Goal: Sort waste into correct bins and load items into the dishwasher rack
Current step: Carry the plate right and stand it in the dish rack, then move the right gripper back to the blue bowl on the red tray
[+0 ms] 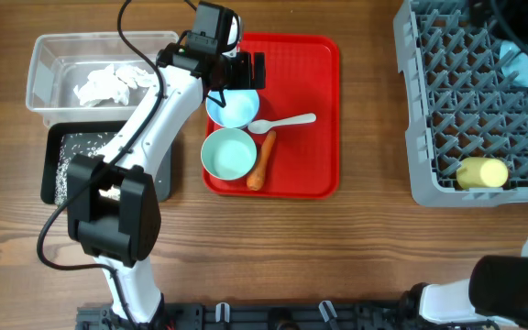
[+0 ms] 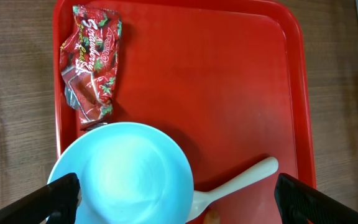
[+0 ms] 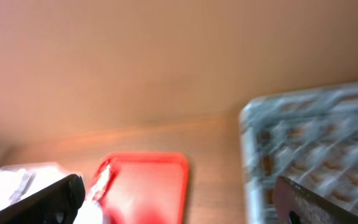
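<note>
My left gripper [image 1: 238, 70] hangs open and empty over the far left of the red tray [image 1: 310, 64]. In the left wrist view its fingers [image 2: 176, 208] straddle a pale blue bowl [image 2: 126, 174]; the shiny red candy wrapper [image 2: 91, 68] lies just beyond. The white spoon [image 1: 287, 121], a second bowl [image 1: 228, 154] and the carrot [image 1: 262, 159] lie on the tray. Tissue [image 1: 108, 82] is in the clear bin [image 1: 44, 64]; rice [image 1: 81, 156] is in the black bin [image 1: 159, 170]. The grey rack [image 1: 429, 101] holds the yellow cup [image 1: 481, 172] and the plate [image 1: 523, 71]. My right gripper [image 3: 179, 208] is open, raised high. No brown lump shows.
The two bins stand one behind the other left of the tray. Bare wooden table [image 1: 365, 238] lies between tray and rack and along the front. The right wrist view is blurred, showing the tray [image 3: 145, 186] and the rack's corner [image 3: 316, 137].
</note>
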`<act>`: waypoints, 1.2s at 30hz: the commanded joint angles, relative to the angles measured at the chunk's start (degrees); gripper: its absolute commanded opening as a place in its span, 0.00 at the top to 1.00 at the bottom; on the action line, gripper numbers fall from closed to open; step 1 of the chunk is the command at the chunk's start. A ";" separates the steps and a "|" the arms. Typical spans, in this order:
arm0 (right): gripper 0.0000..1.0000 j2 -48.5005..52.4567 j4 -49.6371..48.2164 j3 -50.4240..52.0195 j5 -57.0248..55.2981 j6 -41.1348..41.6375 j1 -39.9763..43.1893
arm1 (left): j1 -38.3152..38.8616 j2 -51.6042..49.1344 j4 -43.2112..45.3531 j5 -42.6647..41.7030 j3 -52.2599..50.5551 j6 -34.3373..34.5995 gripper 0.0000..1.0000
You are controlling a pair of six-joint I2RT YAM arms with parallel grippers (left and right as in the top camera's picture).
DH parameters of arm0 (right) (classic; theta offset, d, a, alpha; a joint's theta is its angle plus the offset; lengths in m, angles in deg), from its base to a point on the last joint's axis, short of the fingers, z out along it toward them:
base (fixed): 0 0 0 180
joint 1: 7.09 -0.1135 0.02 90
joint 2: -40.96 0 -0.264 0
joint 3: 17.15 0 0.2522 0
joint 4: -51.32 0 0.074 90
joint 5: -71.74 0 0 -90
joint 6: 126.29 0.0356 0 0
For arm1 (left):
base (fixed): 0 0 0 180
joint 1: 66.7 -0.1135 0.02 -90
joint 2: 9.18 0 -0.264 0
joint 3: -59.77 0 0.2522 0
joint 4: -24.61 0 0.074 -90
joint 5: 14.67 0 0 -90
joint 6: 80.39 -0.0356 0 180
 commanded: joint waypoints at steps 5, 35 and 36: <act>0.00 1.73 10.12 0.42 -4.50 -1.60 -9.88 | 0.22 -0.72 0.02 -0.31 0.68 0.74 0.00; 0.02 9.84 8.94 0.42 -13.57 11.02 -25.90 | -7.91 21.51 -8.85 3.58 1.90 2.19 0.00; 0.03 10.19 8.07 0.42 -14.82 12.11 -26.67 | -8.98 22.71 -9.94 3.54 1.90 2.49 0.00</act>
